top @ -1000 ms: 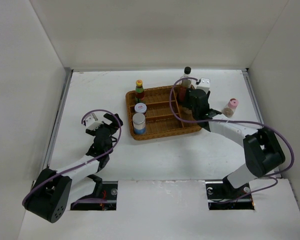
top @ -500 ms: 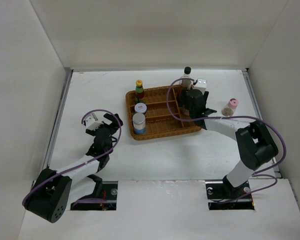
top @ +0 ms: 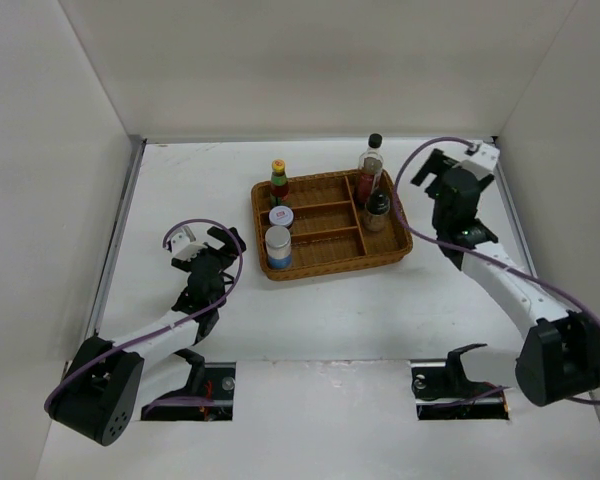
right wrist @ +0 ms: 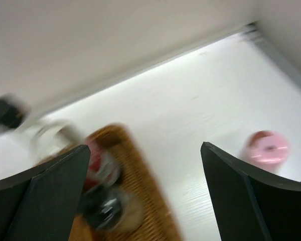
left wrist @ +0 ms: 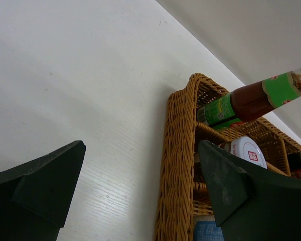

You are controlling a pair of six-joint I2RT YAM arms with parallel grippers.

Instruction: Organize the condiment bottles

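Note:
The yellow-capped sauce bottle (top: 278, 180), white-lidded jar (top: 281, 215) and silver-lidded jar (top: 278, 243) stand in the wicker tray's (top: 330, 262) left compartments. The tall clear bottle (top: 370, 160) and dark shaker (top: 377, 210) stand in its right compartment. My right gripper (top: 432, 168) is open and empty, right of the tray. My arm hides the pink-capped jar from above; it shows blurred in the right wrist view (right wrist: 266, 149), beside the right finger. My left gripper (top: 220, 243) is open and empty, left of the tray.
In the left wrist view the open gripper (left wrist: 140, 150) faces the tray's woven rim (left wrist: 178, 150), with the sauce bottle (left wrist: 246, 98) and white-lidded jar (left wrist: 248, 150) behind it. White walls close in the table. The right wrist view is blurred; the gripper (right wrist: 145, 148) frames the tray's corner (right wrist: 140, 201).
My right gripper has pulled away from the tray's right compartment and swung right and back. The dark shaker now shows standing free in the tray. The left arm has not moved.

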